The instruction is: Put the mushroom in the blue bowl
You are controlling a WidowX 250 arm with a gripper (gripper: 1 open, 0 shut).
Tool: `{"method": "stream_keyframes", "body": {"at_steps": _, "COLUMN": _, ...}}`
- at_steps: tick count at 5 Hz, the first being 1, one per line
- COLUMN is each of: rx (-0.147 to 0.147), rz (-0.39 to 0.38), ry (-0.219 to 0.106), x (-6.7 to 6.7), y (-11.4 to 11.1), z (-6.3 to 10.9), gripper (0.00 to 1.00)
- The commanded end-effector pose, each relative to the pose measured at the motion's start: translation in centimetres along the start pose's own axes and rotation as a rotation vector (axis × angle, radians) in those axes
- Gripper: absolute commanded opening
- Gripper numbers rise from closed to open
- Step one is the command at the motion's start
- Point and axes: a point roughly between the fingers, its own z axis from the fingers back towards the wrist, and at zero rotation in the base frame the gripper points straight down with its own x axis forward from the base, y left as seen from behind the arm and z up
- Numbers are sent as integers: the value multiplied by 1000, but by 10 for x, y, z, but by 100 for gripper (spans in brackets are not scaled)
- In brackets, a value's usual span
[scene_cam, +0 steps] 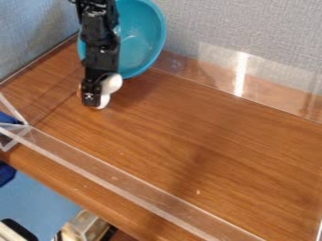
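Your gripper [94,97] is pointed straight down at the wooden table [189,132], planted right on the mushroom [109,85]. From this angle only a pale rounded bit of it pokes out on the gripper's right side, low down by the fingertips. The jaws look partway closed around it, so I'd call that a pinch on the mushroom, though the black fingers hide the actual contact, so take that as my read.

The blue bowl [149,38] sits just behind and to the right of the gripper, tipped against the back wall with its opening facing you. That's handy: it's close, so once you've got the thing firmly you probably just need to lift and swing it over the rim.
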Motion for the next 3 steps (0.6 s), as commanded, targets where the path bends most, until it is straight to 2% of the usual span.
{"method": "stream_keyframes", "body": {"at_steps": 1, "rx": 60, "rz": 21, "ry": -21, "x": -3, "y": 12, "z": 21, "gripper": 0}}
{"method": "stream_keyframes", "body": {"at_steps": 3, "rx": 59, "rz": 26, "ry": -36, "x": -2, "y": 13, "z": 29, "gripper": 0}}
